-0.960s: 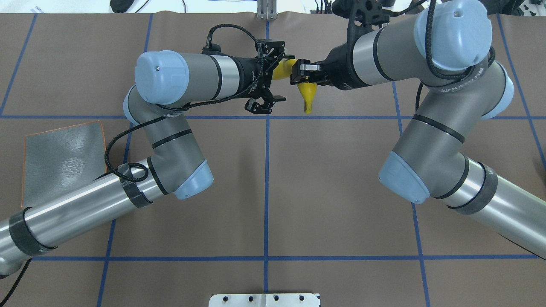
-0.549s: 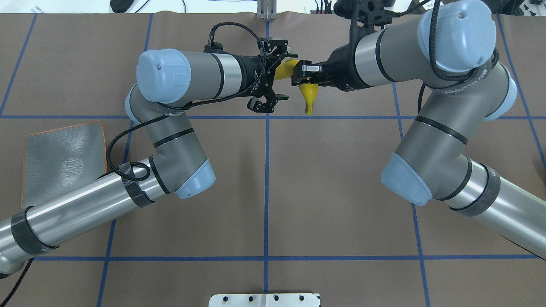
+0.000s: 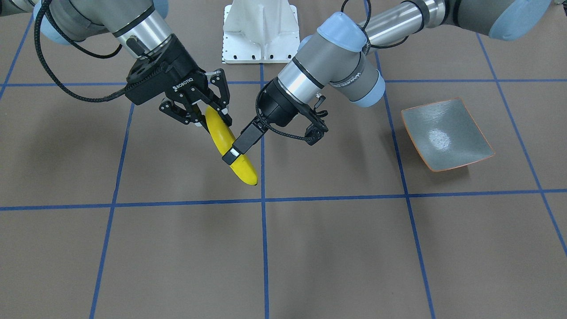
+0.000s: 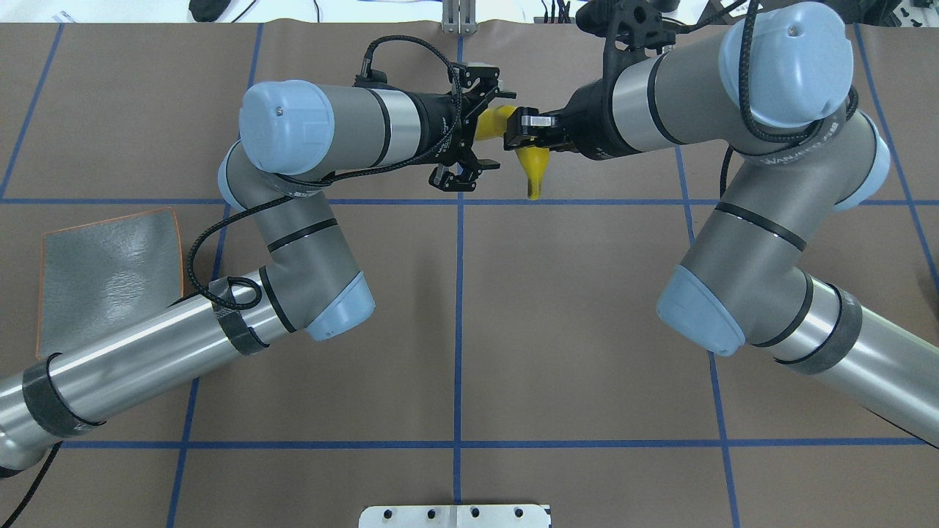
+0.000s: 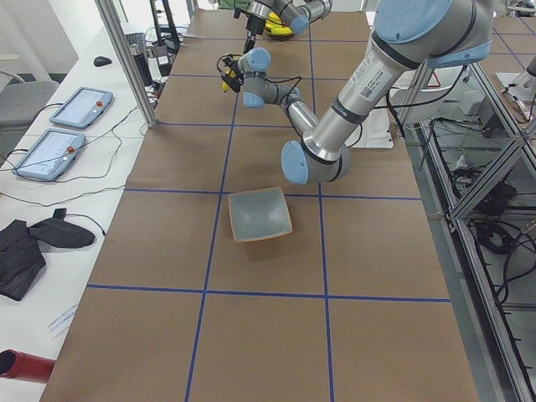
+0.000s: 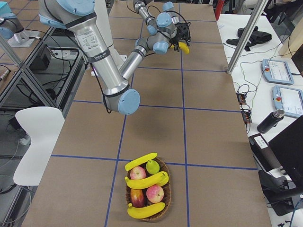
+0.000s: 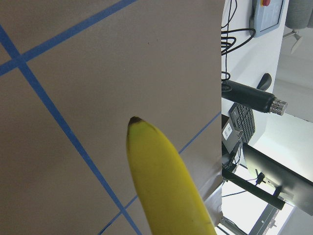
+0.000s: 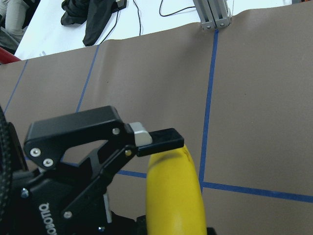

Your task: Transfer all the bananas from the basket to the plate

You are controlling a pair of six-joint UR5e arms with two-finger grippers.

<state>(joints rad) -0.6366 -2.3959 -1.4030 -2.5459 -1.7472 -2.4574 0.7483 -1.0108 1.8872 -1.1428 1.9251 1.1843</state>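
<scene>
Right gripper (image 3: pixel 211 116) is clamping the upper end of one banana (image 3: pixel 246 170), holding it tilted above the table (image 3: pixel 336 248). Left gripper (image 3: pixel 272 148) is sitting jaws wide apart, one finger (image 3: pixel 243 139) crossing the banana's middle; contact unclear. Plate (image 3: pixel 447 133) is lying well apart toward the left end, bare brown paper between. Basket (image 6: pixel 168 191) is holding three more bananas (image 6: pixel 147 180) near the right end.

Overhead and front-facing views, opposed, share the banana (image 3: pixel 245 169).
</scene>
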